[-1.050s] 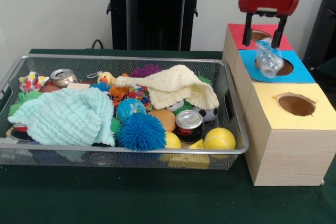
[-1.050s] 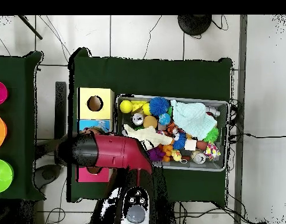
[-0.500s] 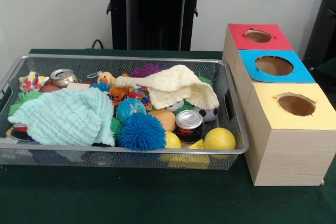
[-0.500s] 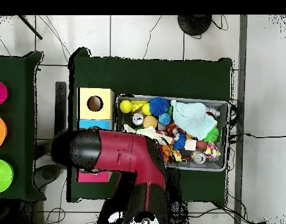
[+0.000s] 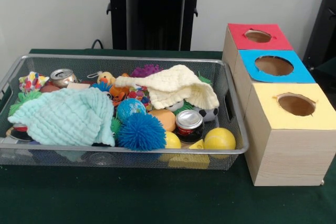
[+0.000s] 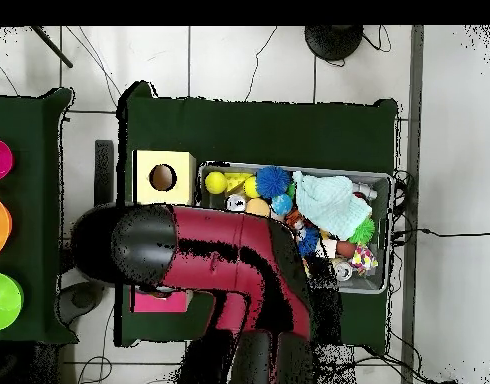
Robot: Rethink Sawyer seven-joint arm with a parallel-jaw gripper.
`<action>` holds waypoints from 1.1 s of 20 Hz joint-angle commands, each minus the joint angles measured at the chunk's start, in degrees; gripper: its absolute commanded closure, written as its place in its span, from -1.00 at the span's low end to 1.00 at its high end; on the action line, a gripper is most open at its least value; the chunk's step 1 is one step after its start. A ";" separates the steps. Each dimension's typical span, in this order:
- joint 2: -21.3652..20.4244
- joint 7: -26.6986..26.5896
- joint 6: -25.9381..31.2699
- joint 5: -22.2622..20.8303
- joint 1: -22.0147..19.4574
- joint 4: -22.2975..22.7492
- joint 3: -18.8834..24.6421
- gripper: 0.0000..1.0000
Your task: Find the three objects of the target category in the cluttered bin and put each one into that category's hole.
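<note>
Our red and black arm [image 6: 224,270] fills the overhead frame's lower centre, left of the wire mesh bin [image 6: 381,235]; we cannot tell our jaws' state.

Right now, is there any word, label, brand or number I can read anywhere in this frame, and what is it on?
No legible text in either view.
The red-labelled can in the bin: label print too small to read.
The silver can at the far left: no print readable.
The red box, blue box and yellow box: plain tops, no writing.
</note>
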 commanded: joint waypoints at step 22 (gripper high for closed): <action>11.81 -8.46 -26.10 -11.24 -20.30 6.23 16.64 -1.00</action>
